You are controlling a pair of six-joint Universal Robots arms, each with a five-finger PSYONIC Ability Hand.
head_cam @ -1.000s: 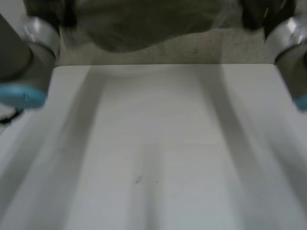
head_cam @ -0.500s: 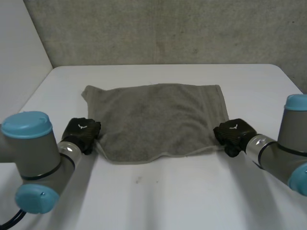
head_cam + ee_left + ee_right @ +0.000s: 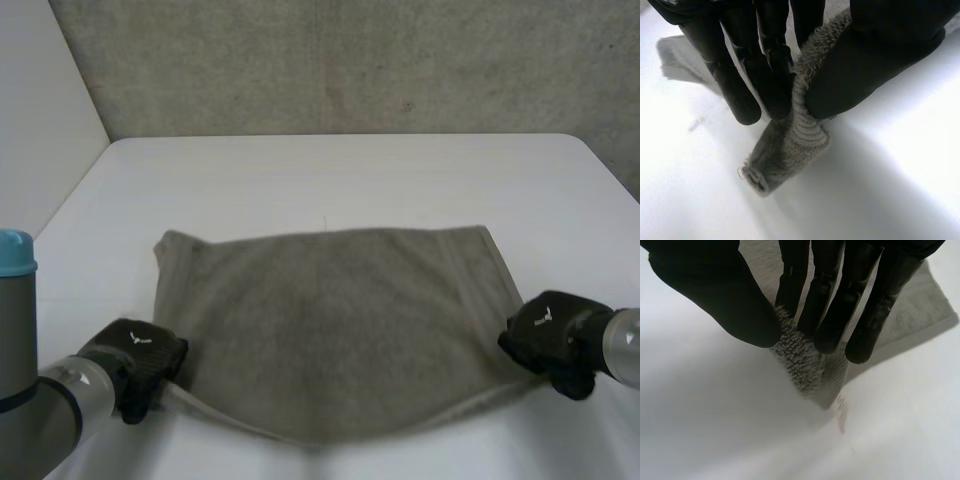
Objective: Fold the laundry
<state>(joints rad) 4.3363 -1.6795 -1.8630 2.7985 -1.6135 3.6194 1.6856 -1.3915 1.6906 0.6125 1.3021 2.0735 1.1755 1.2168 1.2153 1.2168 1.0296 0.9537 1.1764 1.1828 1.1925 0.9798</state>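
Observation:
A grey-brown towel (image 3: 335, 330) lies spread flat on the white table (image 3: 340, 175), its near edge sagging between my two hands. My left hand (image 3: 140, 362) is shut on the towel's near left corner (image 3: 790, 145), pinching the terry cloth between thumb and fingers. My right hand (image 3: 553, 338) is shut on the near right corner (image 3: 807, 367) in the same way, thumb against fingers. Both pinched corners hang just above the table top. The towel's far edge rests flat on the table.
A grey speckled wall (image 3: 340, 65) runs behind the table's far edge. Bare white table top lies beyond the towel and to both sides of it. My left arm (image 3: 30, 400) stands at the table's near left.
Both hands have pulled the towel toward the near edge of the table, and it now lies closer and more spread out. A second ago it was held up high in front of the camera.

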